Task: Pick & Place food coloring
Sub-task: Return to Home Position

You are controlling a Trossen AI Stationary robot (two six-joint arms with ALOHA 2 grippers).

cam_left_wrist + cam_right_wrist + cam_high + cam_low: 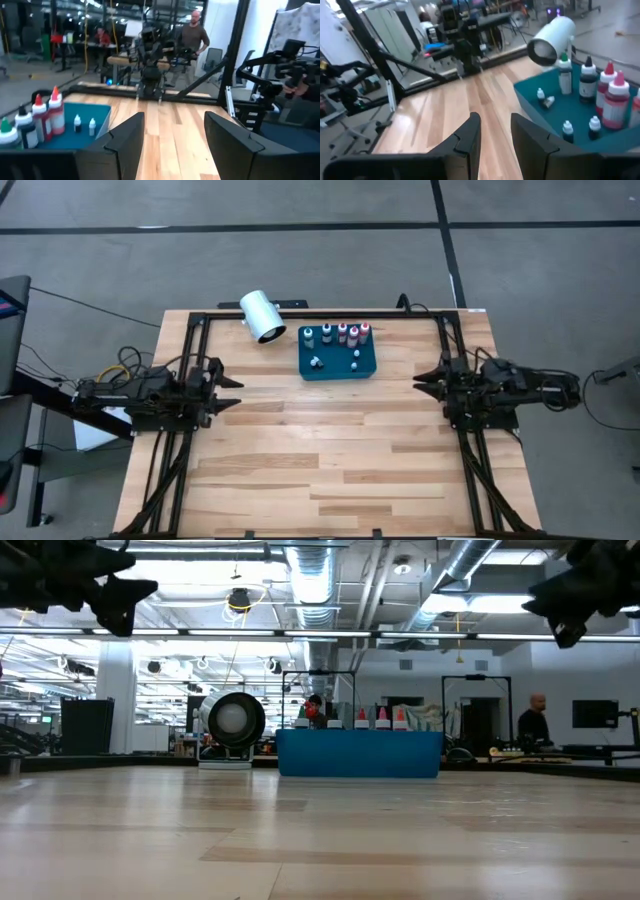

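Note:
The food coloring bottles (340, 334) stand upright in a row along the far edge of the blue tray (338, 370), red, green and dark tops showing (607, 85) (42, 115). Several much smaller vials (568, 129) sit on the tray floor. The tray rests flat on the table at its far middle. My left gripper (232, 391) (175, 117) hovers open at the table's left side, pointing level toward the right. My right gripper (422, 380) (495, 120) hovers at the right side, pointing left, its fingers a narrow gap apart with nothing between them.
A big white cylinder (262, 316) (232, 720) lies on its side just left of the tray near the far edge. Bare wood (330, 450) spans the middle and near part of the table. A black frame (180, 380) runs along the table's sides. People (195, 35) are in the room beyond.

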